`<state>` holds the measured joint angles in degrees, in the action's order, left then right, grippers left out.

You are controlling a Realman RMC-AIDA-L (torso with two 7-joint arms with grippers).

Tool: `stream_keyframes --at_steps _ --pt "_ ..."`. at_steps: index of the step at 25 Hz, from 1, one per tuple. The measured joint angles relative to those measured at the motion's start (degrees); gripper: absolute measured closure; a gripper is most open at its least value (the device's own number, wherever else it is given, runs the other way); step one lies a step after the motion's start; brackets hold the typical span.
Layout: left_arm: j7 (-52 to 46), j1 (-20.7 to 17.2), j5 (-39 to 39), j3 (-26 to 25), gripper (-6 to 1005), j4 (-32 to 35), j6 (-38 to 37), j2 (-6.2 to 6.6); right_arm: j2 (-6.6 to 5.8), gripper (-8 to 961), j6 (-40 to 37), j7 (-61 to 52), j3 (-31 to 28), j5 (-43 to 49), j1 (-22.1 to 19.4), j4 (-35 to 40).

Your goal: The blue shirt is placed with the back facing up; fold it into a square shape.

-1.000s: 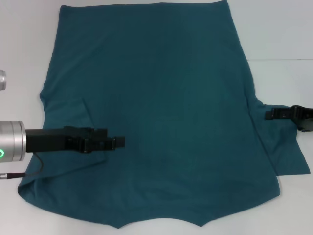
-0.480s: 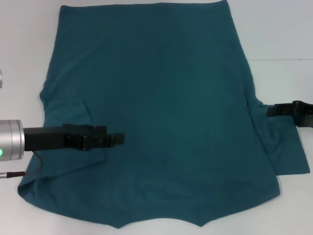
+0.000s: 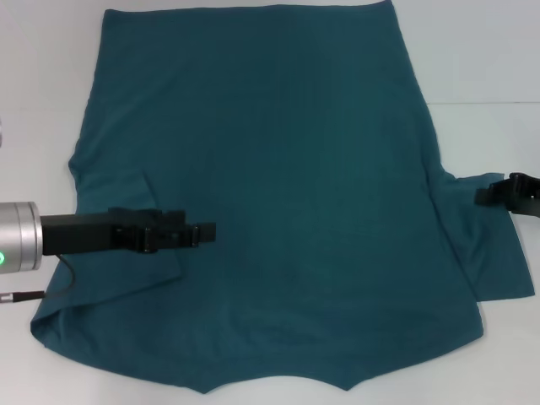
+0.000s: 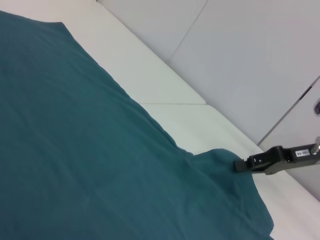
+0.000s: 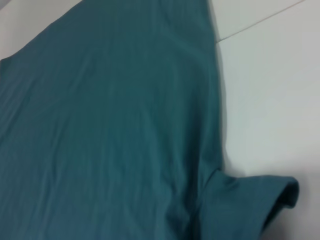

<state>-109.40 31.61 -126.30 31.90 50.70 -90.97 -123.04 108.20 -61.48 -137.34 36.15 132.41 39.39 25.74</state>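
The blue shirt (image 3: 278, 194) lies flat, back up, across the white table (image 3: 489, 51). Left gripper (image 3: 201, 232) hovers over the folded-in left sleeve, right gripper (image 3: 489, 195) on the right sleeve; whether either is closed, I cannot tell. Soft, light, floppy cloth: pinch sleeve edges.

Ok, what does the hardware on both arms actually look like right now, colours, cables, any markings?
The left arm ends in a silver cylindrical wrist with a green light, a thin dark cable trailing below it, then a black boxy link and the slim black left gripper. The right gripper is also black and angular; in the left wrist view it carries a small white label with print too small to read.
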Motion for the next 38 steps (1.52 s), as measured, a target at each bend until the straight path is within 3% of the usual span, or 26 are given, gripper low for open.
stream_keyframes --at_steps 4,11,15,23,31,38 --pt "0.0 0.0 0.5 0.0 175 -0.1 0.0 0.00 0.13 838 0.6 0.4 0.3 0.8 0.0 0.0" --pt "-0.3 -0.1 0.5 -0.1 175 -0.1 0.0 -0.01 0.74 904 3.6 0.3 2.1 3.7 0.6 0.7" --pt "-1.0 -0.2 0.5 -0.1 174 0.0 0.0 0.24 0.28 942 1.9 -0.6 2.5 4.1 0.2 3.5" --pt "-1.4 -0.4 0.5 -0.1 174 0.1 0.3 0.18 -1.42 941 -1.7 -2.4 2.9 8.1 1.2 7.4" --pt "-2.4 -0.7 0.5 0.0 175 0.1 0.5 0.00 -1.57 941 -1.5 -3.8 3.1 13.6 4.7 8.8" --pt "-2.8 -0.8 0.3 0.0 175 0.1 0.6 0.00 -0.95 942 -1.4 -5.0 3.3 17.6 7.8 9.9"
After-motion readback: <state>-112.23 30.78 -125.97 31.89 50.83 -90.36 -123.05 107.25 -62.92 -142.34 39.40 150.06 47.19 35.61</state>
